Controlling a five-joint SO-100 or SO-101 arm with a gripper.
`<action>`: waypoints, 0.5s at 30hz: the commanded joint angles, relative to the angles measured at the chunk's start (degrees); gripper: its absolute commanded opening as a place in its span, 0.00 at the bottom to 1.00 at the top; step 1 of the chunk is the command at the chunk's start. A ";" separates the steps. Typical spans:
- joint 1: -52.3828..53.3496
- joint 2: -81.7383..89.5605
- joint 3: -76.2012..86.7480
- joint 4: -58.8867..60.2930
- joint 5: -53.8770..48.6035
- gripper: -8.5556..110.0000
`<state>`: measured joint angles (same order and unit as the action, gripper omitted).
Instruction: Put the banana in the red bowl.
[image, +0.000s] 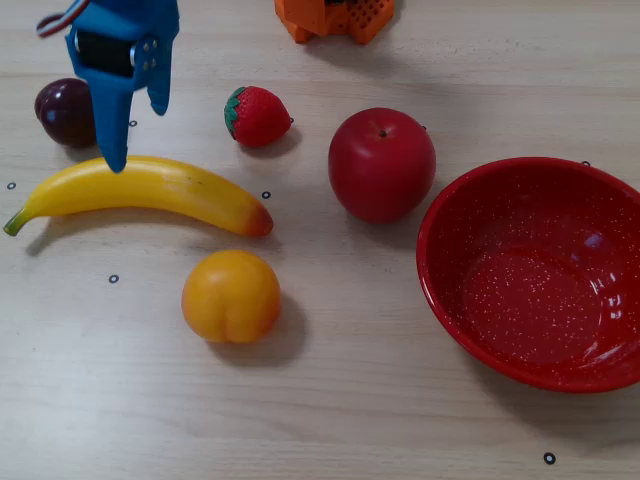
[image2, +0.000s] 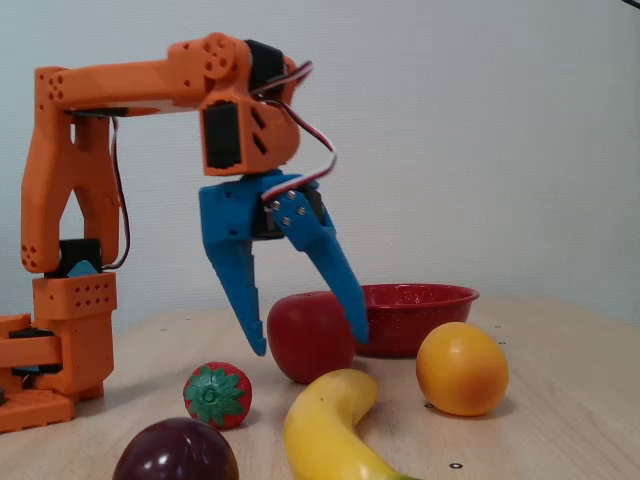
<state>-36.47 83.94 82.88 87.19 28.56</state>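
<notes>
The table (image: 330, 420) carries everything. Toward its right edge in the downward-looking fixed view the red bowl (image: 540, 270) is set, empty, its speckled inside open upward. The banana (image: 150, 188) is laid flat near the left edge, well apart from the bowl. Its long axis runs roughly along the table from left to right in that view, green stem toward the left edge and orange-red tip pointing toward the bowl, with a slight upward arch in the middle.

The gripper (image: 137, 135) is held above the stem half of the banana, and its jaws are spread wide, with nothing between them. In the low fixed view the gripper (image2: 305, 345) is seen clear of the table, fingertips pointing down and apart, the banana (image2: 330, 425) lying below and nearer the camera. Whether the tips are straight over the banana or slightly behind it cannot be told for certain.

The coming move is judged to turn on this: the jaws must be lowered so that they straddle the banana across its narrow width, not along its length. Only one arm is present, so no choice of side arises.

The apple (image: 382, 163) is stood between banana and bowl, toward the far side, and may need to be cleared on the way. The orange fruit (image: 231, 295), the strawberry (image: 258, 116) and the dark plum (image: 66, 112) are placed around the banana, none touching it.
</notes>
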 joint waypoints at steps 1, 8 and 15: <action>-1.67 0.53 -6.42 2.29 3.08 0.44; -1.14 -8.44 -13.71 5.80 8.09 0.44; -0.62 -13.10 -18.28 10.02 11.16 0.44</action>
<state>-37.35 69.17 69.43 96.33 38.58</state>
